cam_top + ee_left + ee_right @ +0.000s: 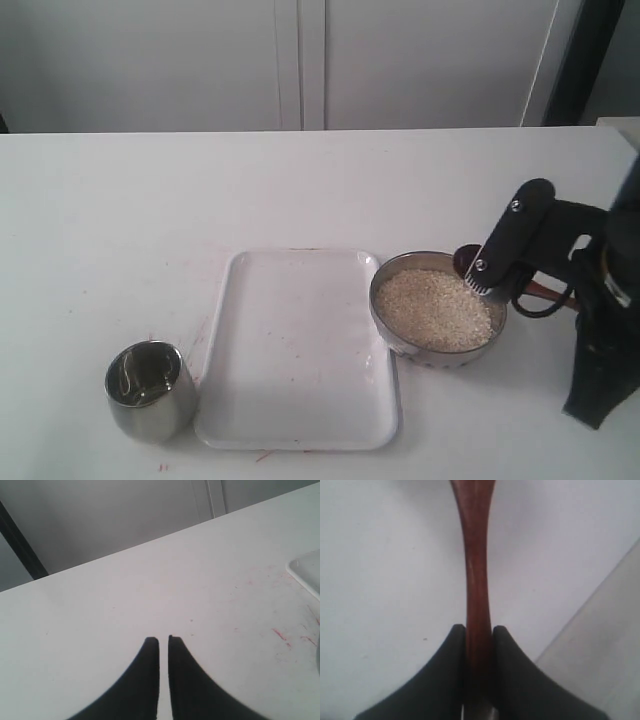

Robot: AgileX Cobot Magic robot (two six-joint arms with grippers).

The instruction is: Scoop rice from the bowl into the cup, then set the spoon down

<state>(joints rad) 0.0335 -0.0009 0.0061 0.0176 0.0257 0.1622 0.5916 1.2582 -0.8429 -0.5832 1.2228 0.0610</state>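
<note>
The steel bowl [437, 345] holds a flat bed of rice [435, 308] and stands right of the tray. The wooden spoon [466, 262] has its dark oval head by the bowl's far right rim, and its handle [476, 555] runs back to the right. My right gripper [485, 276] [479, 628] is shut on that handle. I cannot tell whether the spoon head carries rice. The steel cup [150, 390] stands upright at the front left, looking empty. My left gripper [163, 640] hangs over bare table with its fingers almost touching and nothing between them; the exterior view does not show it.
A white rectangular tray [300, 400] lies between the cup and the bowl, and its corner [305, 572] shows in the left wrist view. Faint red marks spot the white table [150, 220]. A pale wall stands behind the table's far edge.
</note>
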